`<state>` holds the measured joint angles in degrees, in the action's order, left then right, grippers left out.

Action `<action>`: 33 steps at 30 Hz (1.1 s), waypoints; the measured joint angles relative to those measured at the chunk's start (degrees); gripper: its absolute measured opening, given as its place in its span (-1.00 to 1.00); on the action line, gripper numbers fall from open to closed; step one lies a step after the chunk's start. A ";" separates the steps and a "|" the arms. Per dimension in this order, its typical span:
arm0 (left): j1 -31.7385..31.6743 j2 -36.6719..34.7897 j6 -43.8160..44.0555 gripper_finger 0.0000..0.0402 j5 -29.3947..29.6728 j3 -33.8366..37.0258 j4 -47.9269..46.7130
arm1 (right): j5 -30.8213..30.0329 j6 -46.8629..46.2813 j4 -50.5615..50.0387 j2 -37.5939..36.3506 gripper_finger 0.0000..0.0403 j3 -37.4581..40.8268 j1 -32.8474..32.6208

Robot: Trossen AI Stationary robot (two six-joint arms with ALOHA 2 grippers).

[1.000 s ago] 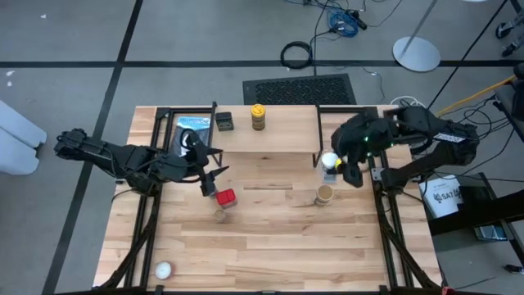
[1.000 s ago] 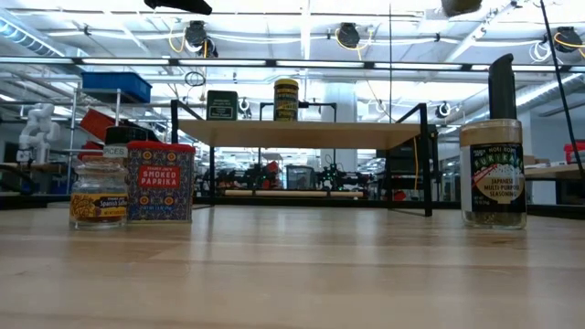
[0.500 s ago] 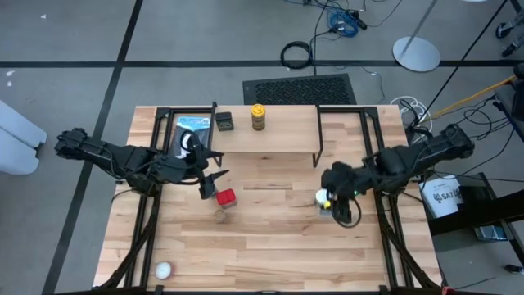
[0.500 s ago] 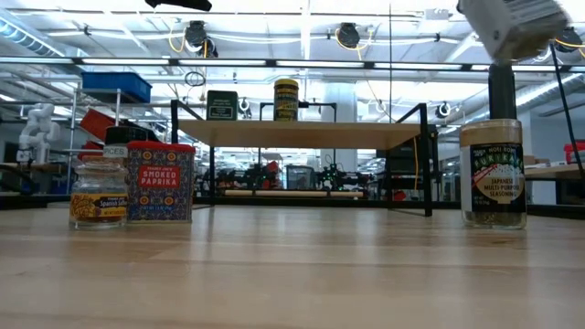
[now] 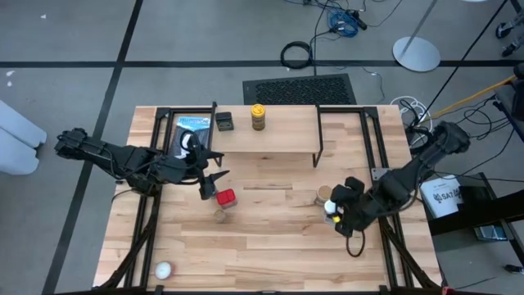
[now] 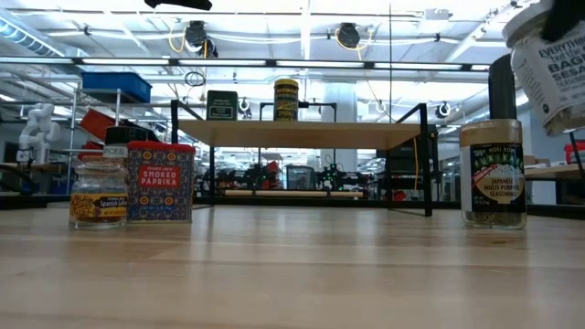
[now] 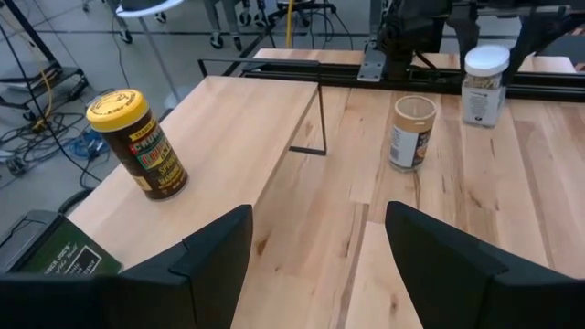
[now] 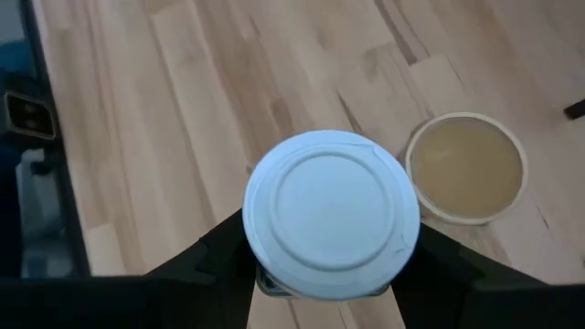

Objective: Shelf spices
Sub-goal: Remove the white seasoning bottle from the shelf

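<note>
**Two arms over a light wood table**

The right gripper (image 8: pixel 331 274) is clamped on a white-lidded jar (image 8: pixel 331 212), held above the pale plank tabletop (image 5: pixel 278 238) beside a tan-lidded jar (image 5: pixel 324 195). The left gripper (image 7: pixel 315 247) waits, fingers apart. Behind, a workshop with ceiling lights.

white-lidded jar (image 6: pixel 553 64) cut off at frame edge — label partly unreadable, black square tin (image 7: pixel 55 256) cropped

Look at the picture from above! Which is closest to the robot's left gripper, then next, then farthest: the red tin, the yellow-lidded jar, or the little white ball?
Measured from the left gripper, open above the table:
1. Red tin: right beside the fingers, on the tabletop.
2. Yellow-lidded jar: up on the shelf, toward the far edge.
3. White ball: at the table's near left corner.
</note>
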<state>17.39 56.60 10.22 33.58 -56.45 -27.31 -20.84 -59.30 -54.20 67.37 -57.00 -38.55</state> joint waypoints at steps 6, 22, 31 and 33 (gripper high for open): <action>0.00 0.00 0.02 0.30 -1.05 0.00 0.00 | -7.25 -8.49 0.46 0.00 -0.05 3.25 -6.11; 0.00 0.00 -0.52 0.30 -3.21 0.00 -0.20 | -16.47 -18.26 3.11 4.59 -0.05 6.96 -9.13; 0.00 0.02 -1.79 0.30 -5.14 0.00 -0.23 | -16.53 -20.76 3.94 10.83 -0.05 6.96 -9.13; 0.00 0.02 -1.82 0.30 -5.14 0.00 -0.29 | -16.36 -21.96 3.88 12.28 -0.06 6.96 -9.13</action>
<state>17.39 56.62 8.40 28.45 -56.44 -27.60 -37.21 -81.26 -50.31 79.65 -50.04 -47.68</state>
